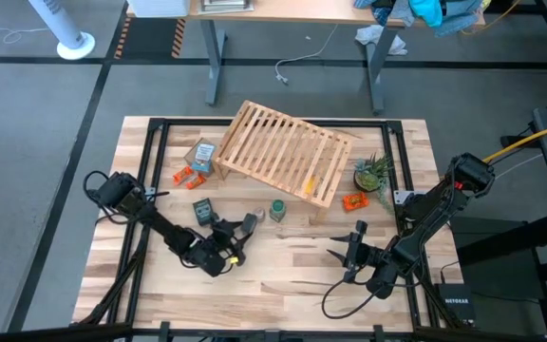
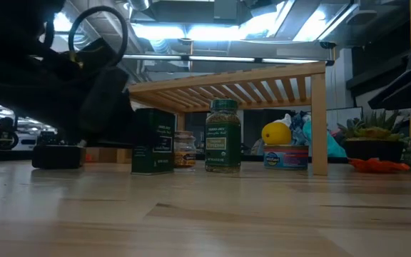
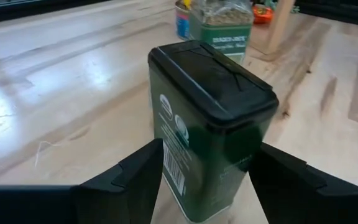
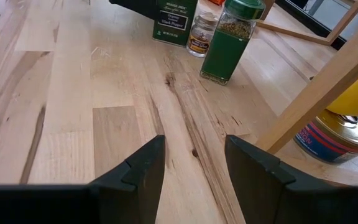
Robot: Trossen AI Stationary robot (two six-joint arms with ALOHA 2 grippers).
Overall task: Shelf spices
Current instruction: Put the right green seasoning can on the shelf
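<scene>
- Two dark fingers of the left tool [image 3: 205, 155] sit part open on opposite sides of a dark squarish tin [image 3: 210, 118]. The tin stands upright on the desk [image 1: 283, 285], not yet lifted.
- My guess is that the step in hand is the pick-up of this first spice. Next comes a straight lift, then a carry forward and up onto the slatted top of the shelf [image 1: 283, 152], which stands well ahead of the tool.
- Just beyond the tin are a tiny clear jar [image 2: 184, 150] and a green round jar [image 2: 222, 135], right in the carry path. The tin must clear their lids.
- Behind the tool, a second dark tin [image 1: 202, 211] waits on the desk.
- Off to the far side, the right tool [image 4: 191, 168] hangs open and empty over bare wood.
- Under the shelf are a blue can [image 2: 286, 155] and something yellow [image 2: 277, 133]. Orange pieces [image 1: 354, 200] and a small plant [image 1: 373, 173] lie by its end.
</scene>
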